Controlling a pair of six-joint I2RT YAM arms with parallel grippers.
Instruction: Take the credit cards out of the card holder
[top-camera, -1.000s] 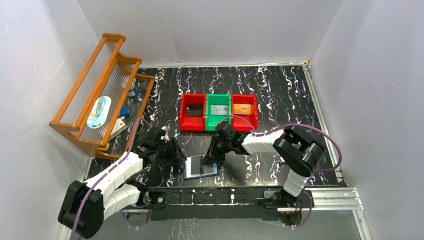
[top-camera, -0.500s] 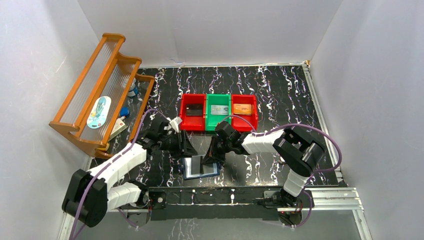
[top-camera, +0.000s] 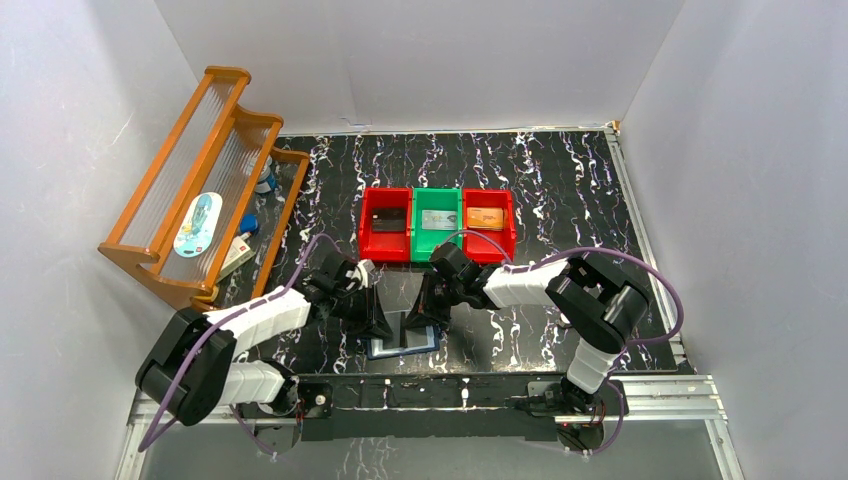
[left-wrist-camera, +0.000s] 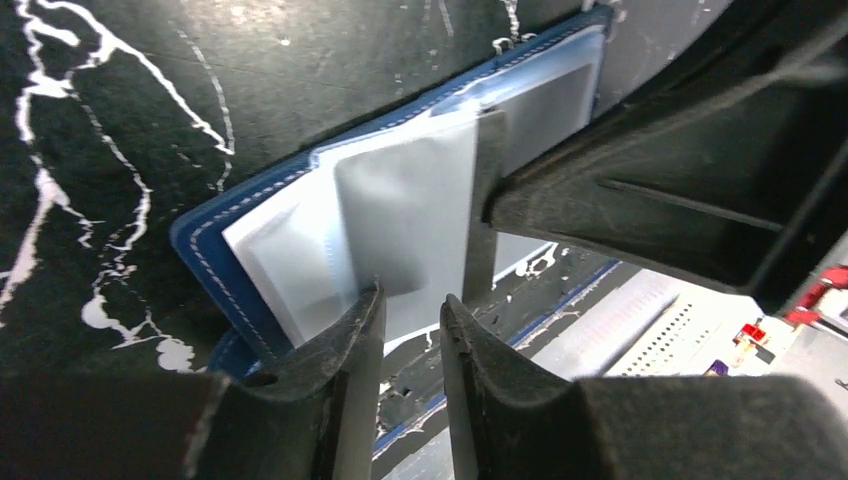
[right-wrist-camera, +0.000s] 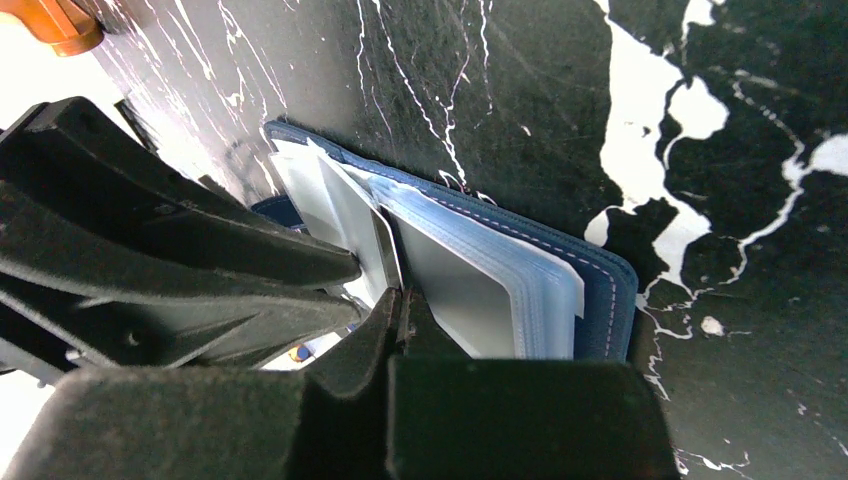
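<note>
The navy card holder lies open on the black marbled table near the front edge, its pale plastic sleeves fanned up. A grey credit card shows through one raised sleeve. My right gripper is shut on the edge of a sleeve and holds it upright. My left gripper stands at the holder's left side, jaws a narrow gap apart, with that sleeve's lower edge just at the fingertips and nothing clamped. A dark credit card lies in the left red bin.
Behind the holder stand a red bin, a green bin with a silver card and a second red bin with an orange card. A wooden rack with small items fills the left side. A metal rail runs along the front.
My left arm has swung right, from beside the holder up to its left edge, and its jaws have narrowed. The right gripper has stayed shut on the sleeve.
</note>
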